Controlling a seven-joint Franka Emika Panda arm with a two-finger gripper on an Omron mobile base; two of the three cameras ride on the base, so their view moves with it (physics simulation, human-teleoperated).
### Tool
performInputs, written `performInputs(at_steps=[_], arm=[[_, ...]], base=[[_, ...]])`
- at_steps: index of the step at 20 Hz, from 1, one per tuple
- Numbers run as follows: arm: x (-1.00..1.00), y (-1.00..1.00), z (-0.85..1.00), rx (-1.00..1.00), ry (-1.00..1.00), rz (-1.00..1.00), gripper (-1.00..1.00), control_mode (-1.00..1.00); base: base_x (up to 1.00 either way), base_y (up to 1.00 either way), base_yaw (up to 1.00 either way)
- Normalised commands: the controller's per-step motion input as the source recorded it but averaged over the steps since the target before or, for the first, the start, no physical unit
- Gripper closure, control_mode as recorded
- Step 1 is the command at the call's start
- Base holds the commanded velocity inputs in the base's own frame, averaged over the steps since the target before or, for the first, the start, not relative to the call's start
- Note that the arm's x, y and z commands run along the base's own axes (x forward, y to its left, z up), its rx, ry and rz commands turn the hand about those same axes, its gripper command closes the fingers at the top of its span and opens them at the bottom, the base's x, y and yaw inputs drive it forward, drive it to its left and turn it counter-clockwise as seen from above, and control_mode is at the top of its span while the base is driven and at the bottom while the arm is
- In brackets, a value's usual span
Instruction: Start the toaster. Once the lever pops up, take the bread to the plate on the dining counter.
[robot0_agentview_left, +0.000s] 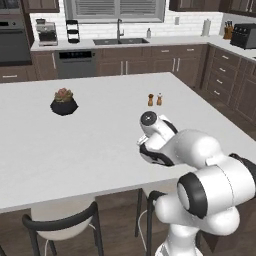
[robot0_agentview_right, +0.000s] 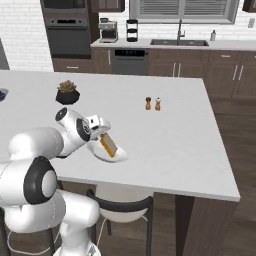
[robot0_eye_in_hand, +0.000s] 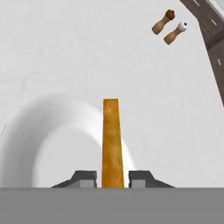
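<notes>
Hidden or unclear: in the left base view the arm's white links cover the gripper, bread and plate entirely. In the right base view the plate (robot0_agentview_right: 116, 156) is part-covered at its 9 o'clock side by the wrist. In the hand view the plate (robot0_eye_in_hand: 65, 144) reads only as a pale curved rim with soft shading, cut off at 6 o'clock, barely distinct from the counter.

Shapes and surfaces:
- Dining counter (robot0_agentview_left: 100, 140): broad, plain white slab, matte, with a dark wood base visible below its right end in the right base view.
- Bread (robot0_eye_in_hand: 112, 140): thin golden-yellow slice seen edge-on, a tall narrow strip; in the right base view (robot0_agentview_right: 108, 144) a small tan rectangle, tilted.
- Plate: small, flat, white, round.
- Potted succulent (robot0_agentview_left: 64, 101): dark faceted pot, reddish-green rosette, at 10 o'clock from the wrist.
- Two shakers (robot0_agentview_left: 154, 99): small turned wooden pieces, one dark-topped, one white-topped, at 12 o'clock from the wrist; they appear at 1 o'clock in the hand view.
- Chair (robot0_agentview_left: 62, 225): black curved back, pale seat, tucked under the near edge.

Gripper (robot0_eye_in_hand: 112, 177): fingers narrowly spaced, pinching the bread's upper end between them. The slice hangs over the plate; whether it touches the plate cannot be told.
</notes>
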Motion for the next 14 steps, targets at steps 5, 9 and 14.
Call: performInputs(at_steps=[5,9,14], arm=[[0.0,0.0,-0.2,0.0,0.0,0.0,-1.0,-1.0],[-0.1,0.0,-0.11,0.0,0.0,0.0,-1.0,-1.0],[-0.39,0.0,0.0,0.0,0.0,0.0,-1.0,-1.0]], base=[[0.0,0.0,0.0],[0.0,0.0,0.0],[0.0,0.0,0.0]])
